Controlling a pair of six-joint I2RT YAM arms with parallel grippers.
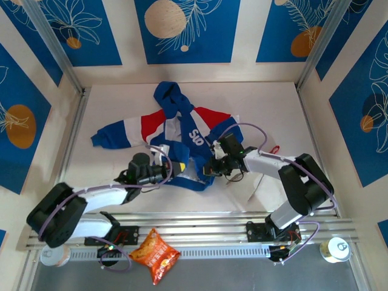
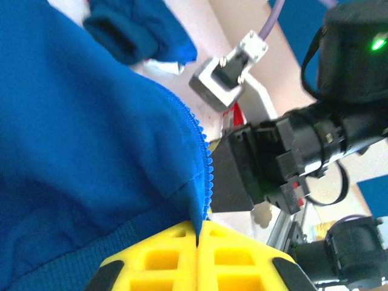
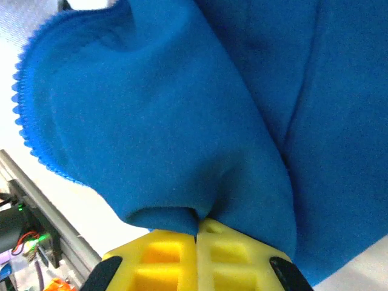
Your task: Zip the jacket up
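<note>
The jacket (image 1: 176,130) lies unzipped in the middle of the table, blue with red and white bands and white lettering, hood toward the back. My left gripper (image 1: 180,167) is shut on the hem of its left front panel; in the left wrist view the yellow fingertips (image 2: 163,254) pinch blue fabric (image 2: 91,151) beside the zipper teeth (image 2: 208,176). My right gripper (image 1: 209,168) is shut on the right front panel's lower edge. In the right wrist view, blue cloth (image 3: 182,121) folds down between the yellow pads (image 3: 163,254); zipper teeth (image 3: 24,115) run along its left edge.
A snack bag (image 1: 154,253) lies on the front rail between the arm bases. A can (image 1: 335,249) stands at the front right, a round lid (image 1: 54,257) at the front left. Patterned walls enclose the table on three sides. The right arm's camera and cable (image 2: 233,70) hang close beyond the left gripper.
</note>
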